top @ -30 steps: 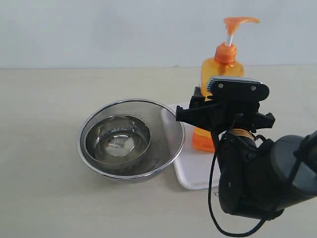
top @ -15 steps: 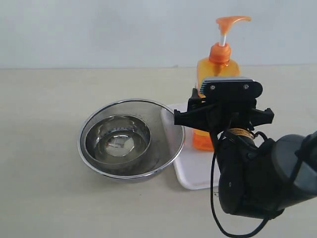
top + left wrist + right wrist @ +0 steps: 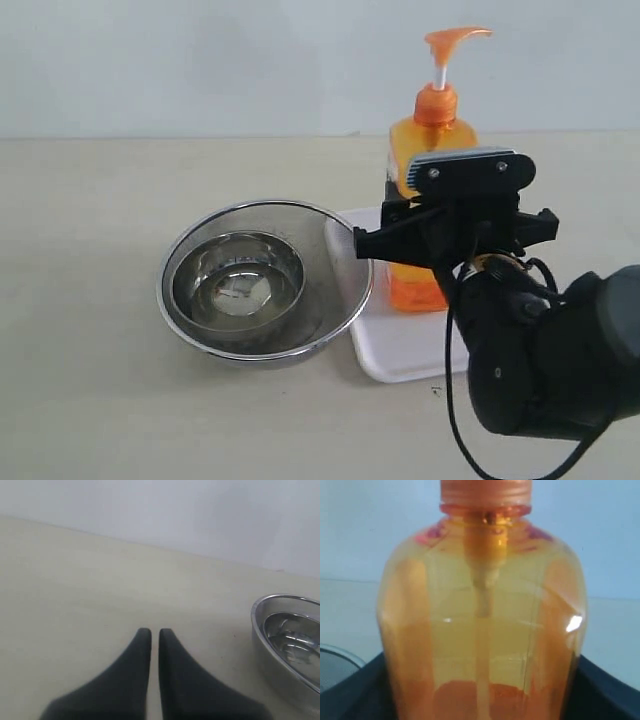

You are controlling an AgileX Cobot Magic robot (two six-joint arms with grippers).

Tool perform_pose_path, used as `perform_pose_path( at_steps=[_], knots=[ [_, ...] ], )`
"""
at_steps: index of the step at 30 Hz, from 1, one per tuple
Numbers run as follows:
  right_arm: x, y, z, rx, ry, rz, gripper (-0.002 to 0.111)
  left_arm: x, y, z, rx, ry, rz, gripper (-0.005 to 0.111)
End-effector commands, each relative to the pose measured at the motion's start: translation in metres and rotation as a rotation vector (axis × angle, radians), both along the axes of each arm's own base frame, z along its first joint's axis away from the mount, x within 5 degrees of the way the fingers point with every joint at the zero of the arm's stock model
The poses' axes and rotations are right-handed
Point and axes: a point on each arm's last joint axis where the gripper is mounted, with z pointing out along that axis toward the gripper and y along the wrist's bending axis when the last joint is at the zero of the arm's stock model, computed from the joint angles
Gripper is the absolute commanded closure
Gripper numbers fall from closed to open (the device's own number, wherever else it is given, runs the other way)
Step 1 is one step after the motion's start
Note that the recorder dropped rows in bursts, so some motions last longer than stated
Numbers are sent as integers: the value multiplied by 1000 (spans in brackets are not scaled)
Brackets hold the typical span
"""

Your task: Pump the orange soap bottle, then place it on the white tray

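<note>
The orange soap bottle [image 3: 428, 142] stands upright with its base low over the far part of the white tray [image 3: 400, 345]; I cannot tell whether it rests on it. My right gripper [image 3: 452, 232] is shut on the bottle's body, which fills the right wrist view [image 3: 482, 630] between the dark fingers [image 3: 607, 692]. The pump head [image 3: 455, 38] is up and nothing touches it. My left gripper [image 3: 155, 632] is shut and empty over bare table, away from the bottle, and does not show in the exterior view.
A steel bowl [image 3: 265, 285] with a smaller bowl nested inside sits directly left of the tray, its rim touching or overlapping the tray's edge. The same bowl [image 3: 290, 640] lies to one side of my left gripper. The beige table runs back to a pale wall.
My right gripper has carried the bottle a little to the left, staying over the tray. The left gripper stays shut.
</note>
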Motion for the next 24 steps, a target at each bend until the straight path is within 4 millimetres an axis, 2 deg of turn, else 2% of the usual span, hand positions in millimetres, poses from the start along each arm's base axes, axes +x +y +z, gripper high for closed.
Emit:
perform_pose_path(
  at_steps=[1, 14, 24],
  knots=[
    [2, -10, 16, 21, -109, 31, 108, 0, 0, -1, -4, -2, 6, 101],
    [-2, -13, 42, -8, -201, 87, 108, 0, 0, -1, -4, -2, 6, 101],
    [7, -21, 43, 75, -210, 122, 108, 0, 0, -1, -4, -2, 6, 101]
  ],
)
